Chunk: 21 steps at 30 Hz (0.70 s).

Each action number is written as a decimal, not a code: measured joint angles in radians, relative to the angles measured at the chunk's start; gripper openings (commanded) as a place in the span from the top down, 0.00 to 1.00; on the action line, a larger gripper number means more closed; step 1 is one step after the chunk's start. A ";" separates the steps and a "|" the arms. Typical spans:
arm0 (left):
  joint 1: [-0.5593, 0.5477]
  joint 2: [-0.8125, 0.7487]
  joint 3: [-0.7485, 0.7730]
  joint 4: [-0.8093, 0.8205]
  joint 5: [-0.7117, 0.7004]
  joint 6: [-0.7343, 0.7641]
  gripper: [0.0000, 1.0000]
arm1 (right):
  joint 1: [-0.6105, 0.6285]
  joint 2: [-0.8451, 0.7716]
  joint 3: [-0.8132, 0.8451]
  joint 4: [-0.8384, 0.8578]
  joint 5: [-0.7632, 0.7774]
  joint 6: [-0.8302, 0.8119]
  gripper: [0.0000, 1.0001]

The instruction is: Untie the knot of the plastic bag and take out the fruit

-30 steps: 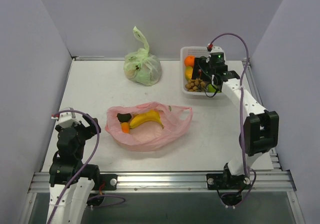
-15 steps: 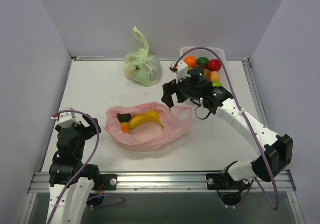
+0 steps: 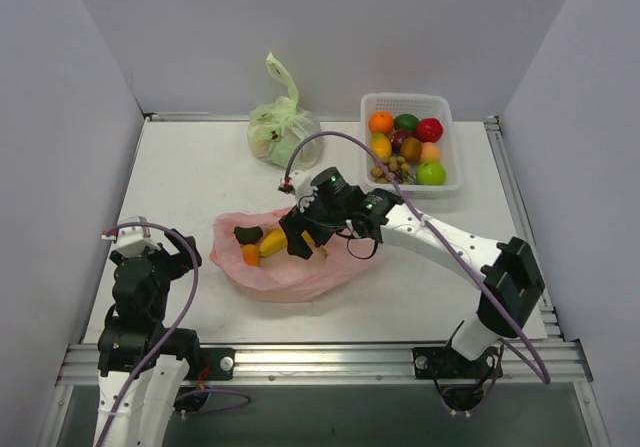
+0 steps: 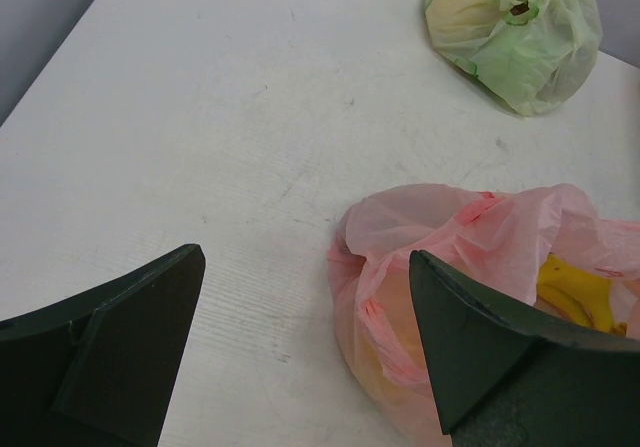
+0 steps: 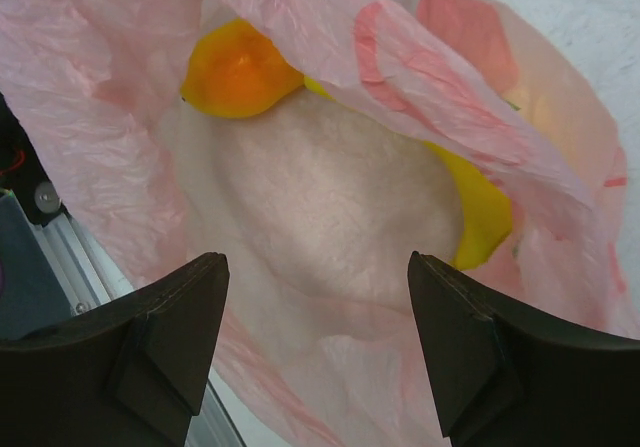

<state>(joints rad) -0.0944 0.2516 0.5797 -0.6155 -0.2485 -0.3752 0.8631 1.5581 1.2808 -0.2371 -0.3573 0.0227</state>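
Swung away from the white plastic lattice basket (image 3: 455,142) at the far right, the right gripper (image 3: 300,239) has been brought down over the thin translucent pink plastic bag (image 3: 300,279), which lies slumped mid-table; its fingers are spread wide and nothing is held between them. By this change another pick from the bag is judged to be starting; a delivery to the basket is judged finished.

No tie can be seen on the bag; its mouth is gaping, so the knot is taken as undone. Inside, a yellow toy banana bunch (image 5: 482,209) is seen partly under a fold of film; a small orange fruit piece (image 5: 235,72) lies clear beside it, and a dark piece (image 3: 247,234) further left.

The left gripper (image 4: 305,257) is held raised at the near left, parted wide and empty, apart from the bag.

Bare white tabletop (image 3: 180,177) is offered left of the bag and between bag and basket; the pale green tied bag (image 3: 285,132) stands well behind; the near rail is close to the bag's front edge, so little room is left there.
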 measured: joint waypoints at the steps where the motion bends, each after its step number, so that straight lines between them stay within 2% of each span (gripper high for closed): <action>1: 0.000 -0.001 0.000 0.000 0.000 0.002 0.05 | 0.007 0.028 0.007 -0.004 -0.002 0.000 0.29; 11: 0.000 -0.008 -0.007 0.011 0.003 0.013 0.05 | 0.021 0.173 0.051 -0.037 0.063 -0.061 0.33; 21: 0.000 -0.008 -0.011 0.018 0.008 0.017 0.05 | 0.021 0.269 0.070 -0.035 0.257 -0.079 0.22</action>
<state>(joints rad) -0.0944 0.2436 0.5690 -0.5972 -0.2405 -0.3584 0.8845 1.8275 1.3506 -0.2726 -0.1005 -0.0566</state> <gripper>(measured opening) 0.949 0.762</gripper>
